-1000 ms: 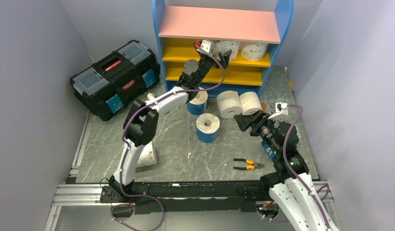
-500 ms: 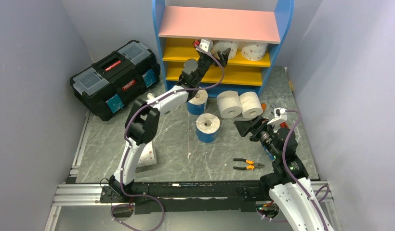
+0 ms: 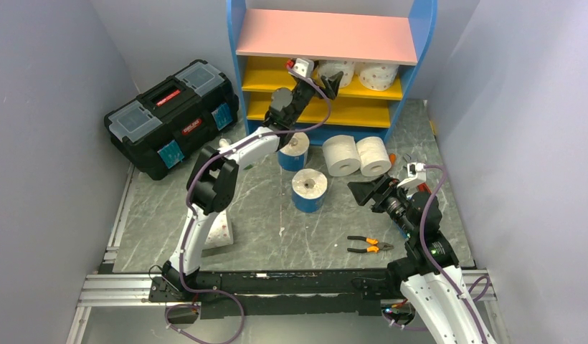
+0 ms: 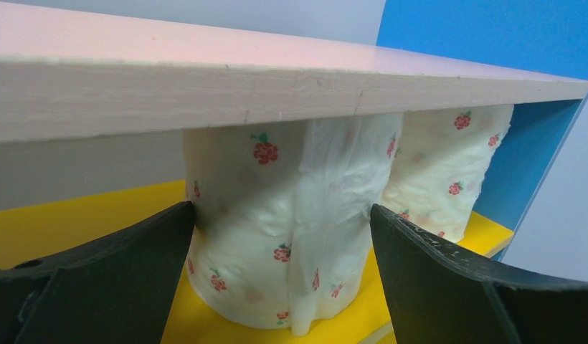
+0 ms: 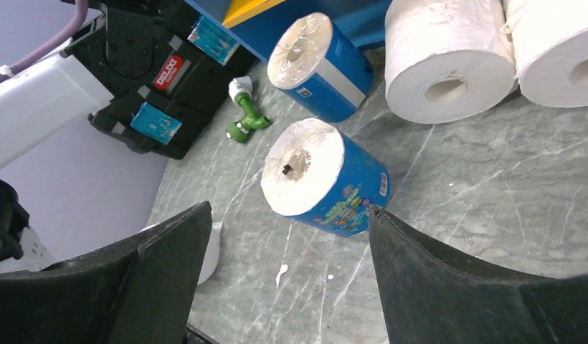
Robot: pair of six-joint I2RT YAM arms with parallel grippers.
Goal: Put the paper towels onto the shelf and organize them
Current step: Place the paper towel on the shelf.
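**Left arm at the shelf, five rolls waiting below**

At the far side, the left gripper (image 3: 330,82) is spread wide around a white paper-towel roll printed with small red flowers (image 4: 277,193). That roll stands upright on the upper yellow board of the blue-framed shelf (image 3: 237,50), with a matching roll (image 4: 449,165) just to its right; whether the fingers touch it I cannot tell. Nearer, the right gripper (image 3: 363,190) hangs open and empty, facing a blue-wrapped roll (image 5: 327,183). A second blue-wrapped roll (image 3: 294,150) and two plain white rolls (image 3: 340,154) lie beyond. The rolls look light and soft, likely to dent under a hard pinch. A hold across the round sides at mid-height seems best, and the wrapper is probably slicker.
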